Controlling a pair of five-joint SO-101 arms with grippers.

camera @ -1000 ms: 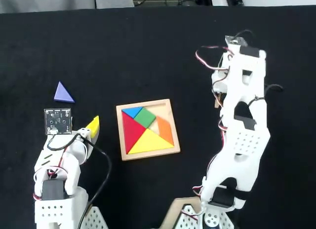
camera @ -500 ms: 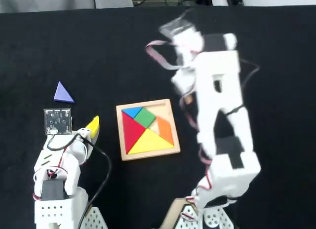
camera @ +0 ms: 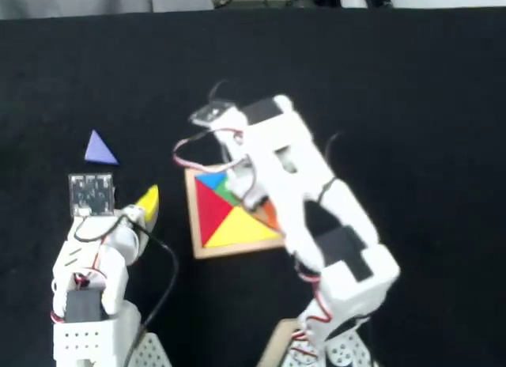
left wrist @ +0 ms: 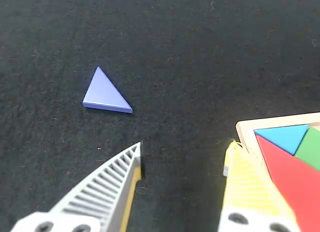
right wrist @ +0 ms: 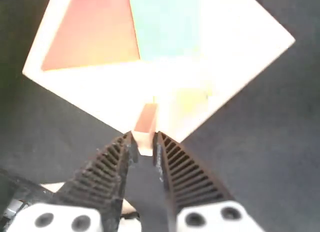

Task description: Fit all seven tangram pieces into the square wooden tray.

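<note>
The wooden tray (camera: pixel 237 247) sat mid-frame, already holding the red piece (camera: pixel 209 213), the yellow piece (camera: pixel 237 228) and others, with a bare pale patch left. Above it, the right gripper (right wrist: pixel 144 137) pinched a small piece (right wrist: pixel 147 117) edge-on. The purple triangle (camera: pixel 99 149) lay loose at upper left, near the left gripper (left wrist: pixel 184 154), whose jaws stood apart and empty. Two pieces seemingly remained to place.
</note>
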